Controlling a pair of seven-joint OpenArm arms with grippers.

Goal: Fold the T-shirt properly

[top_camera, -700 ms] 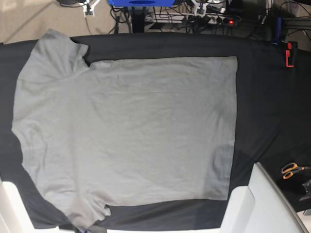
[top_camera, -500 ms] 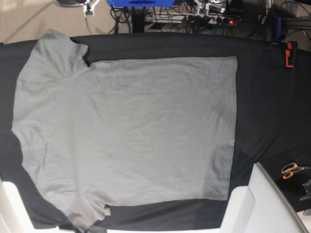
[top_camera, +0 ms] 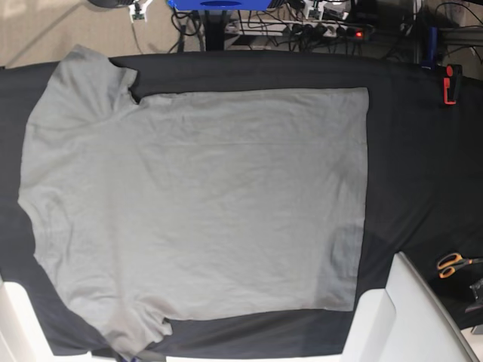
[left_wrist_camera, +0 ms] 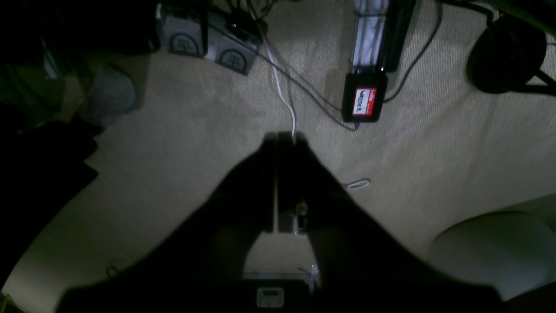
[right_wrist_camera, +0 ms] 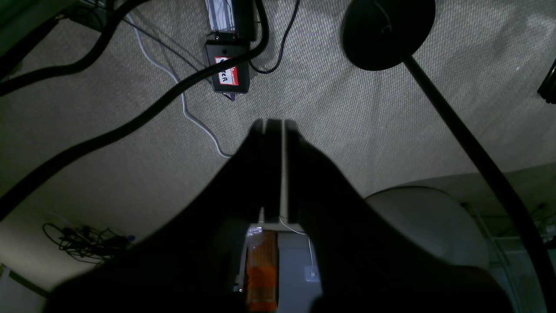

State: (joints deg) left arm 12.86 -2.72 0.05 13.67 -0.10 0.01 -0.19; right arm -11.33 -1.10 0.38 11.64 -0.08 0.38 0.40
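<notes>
The light grey T-shirt (top_camera: pixel 196 204) lies spread flat on the black cloth (top_camera: pixel 423 173), collar end to the left, hem to the right, sleeves at the top left and bottom left. Both gripper tips show at the top edge of the base view. In the left wrist view my left gripper (left_wrist_camera: pixel 284 137) is shut with nothing in it, hanging over the carpet away from the shirt. In the right wrist view my right gripper (right_wrist_camera: pixel 273 124) is likewise shut and empty above the carpet. The shirt is out of both wrist views.
Orange-handled scissors (top_camera: pixel 454 264) lie at the cloth's right edge, and a red clamp (top_camera: pixel 450 84) sits at the far right corner. White panels rise at the near edge. Cables and a black box (left_wrist_camera: pixel 364 98) lie on the carpet.
</notes>
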